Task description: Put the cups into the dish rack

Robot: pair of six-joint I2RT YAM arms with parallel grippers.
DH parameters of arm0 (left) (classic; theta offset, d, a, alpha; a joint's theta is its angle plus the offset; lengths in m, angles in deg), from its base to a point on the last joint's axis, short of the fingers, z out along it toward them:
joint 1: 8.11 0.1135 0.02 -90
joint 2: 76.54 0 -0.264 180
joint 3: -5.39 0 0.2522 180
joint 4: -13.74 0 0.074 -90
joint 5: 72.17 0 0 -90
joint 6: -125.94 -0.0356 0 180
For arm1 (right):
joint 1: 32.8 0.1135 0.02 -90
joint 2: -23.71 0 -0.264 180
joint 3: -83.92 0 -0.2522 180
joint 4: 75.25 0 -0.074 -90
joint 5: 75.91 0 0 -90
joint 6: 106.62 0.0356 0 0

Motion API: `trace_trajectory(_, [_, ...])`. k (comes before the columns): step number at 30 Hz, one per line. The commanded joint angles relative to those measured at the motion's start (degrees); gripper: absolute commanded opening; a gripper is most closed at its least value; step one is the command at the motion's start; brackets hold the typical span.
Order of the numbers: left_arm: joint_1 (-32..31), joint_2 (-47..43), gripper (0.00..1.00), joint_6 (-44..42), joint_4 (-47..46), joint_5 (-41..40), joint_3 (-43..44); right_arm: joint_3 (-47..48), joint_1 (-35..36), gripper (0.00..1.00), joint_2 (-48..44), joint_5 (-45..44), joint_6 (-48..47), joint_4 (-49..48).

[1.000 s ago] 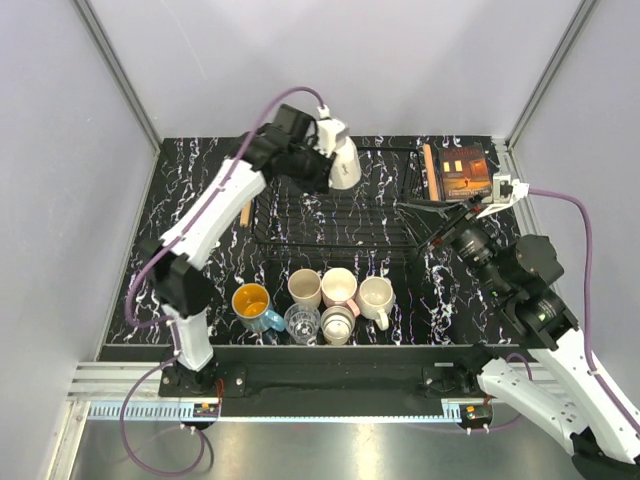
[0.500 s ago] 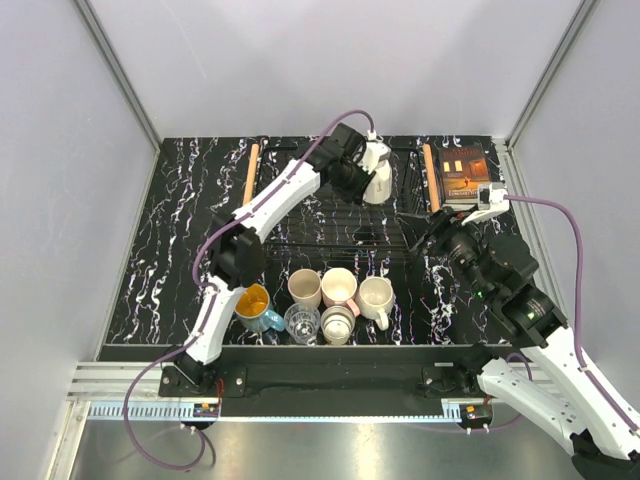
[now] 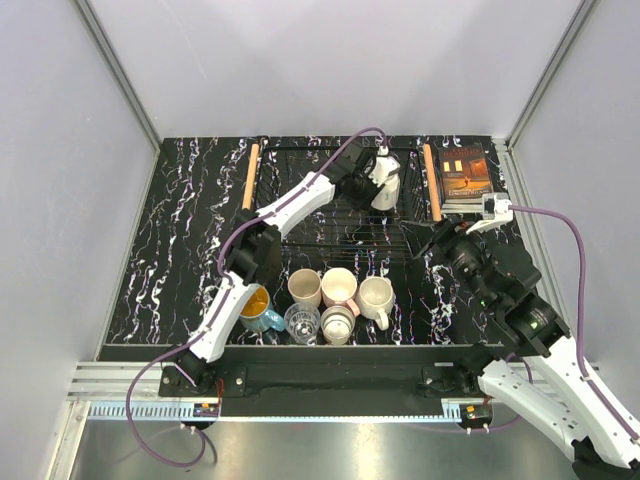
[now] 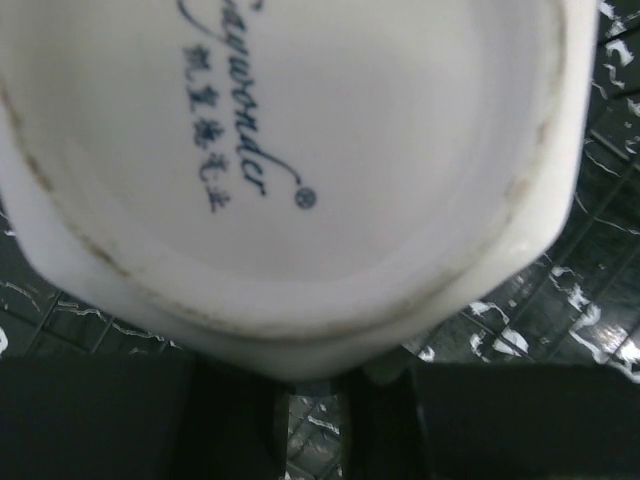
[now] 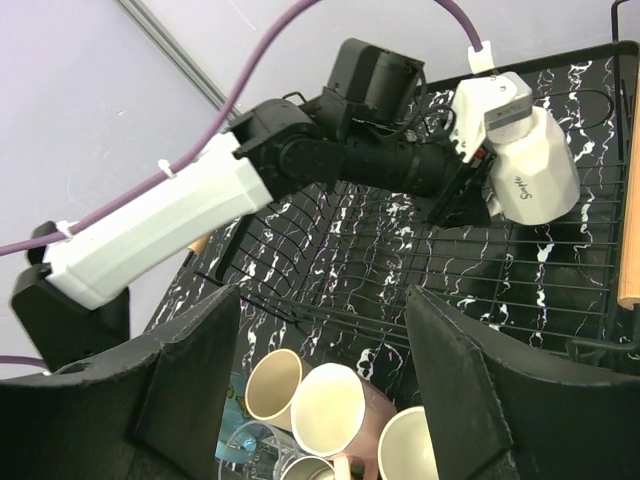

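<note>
My left gripper [image 3: 376, 182] is shut on a white mug [image 3: 386, 187] and holds it tilted over the far right part of the black wire dish rack [image 3: 330, 205]. The mug's printed base [image 4: 300, 150] fills the left wrist view, with my fingers [image 4: 230, 420] below it. The right wrist view shows the mug [image 5: 530, 170] just above the rack wires [image 5: 480, 270]. In front of the rack stand a blue mug [image 3: 255, 305], a cream mug [image 3: 304, 288], a pink mug [image 3: 339, 288], another cream mug [image 3: 377, 297], a glass tumbler [image 3: 302, 322] and a small white cup [image 3: 336, 323]. My right gripper [image 3: 440, 236] is open and empty by the rack's right end.
An orange-brown book [image 3: 465, 172] lies at the back right beside the rack's right wooden handle [image 3: 432, 180]. The left wooden handle [image 3: 248, 175] marks the rack's other end. The left arm stretches diagonally over the rack. Grey walls close in the table.
My left arm has carried the white mug from the rack's back middle to its right end and lowered it. My right arm has shifted slightly, gripper still open.
</note>
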Motion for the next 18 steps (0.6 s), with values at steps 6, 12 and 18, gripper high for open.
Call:
trace_trajectory(6, [-1.5, 2.1, 0.0, -3.1, -13.4, -1.8, 4.6, -1.1, -0.2, 0.74, -1.4, -0.8, 2.2, 0.6])
trace_trajectory(12, [-2.1, 4.1, 0.0, -3.9, -15.5, -2.9, 4.8, -2.0, -0.2, 0.73, -1.9, -0.6, 3.0, 0.7])
trace_trajectory(18, [-2.5, 3.7, 0.31, -4.1, -16.6, -4.4, 3.5, -2.4, -0.2, 0.73, -1.5, -0.1, 3.2, 0.7])
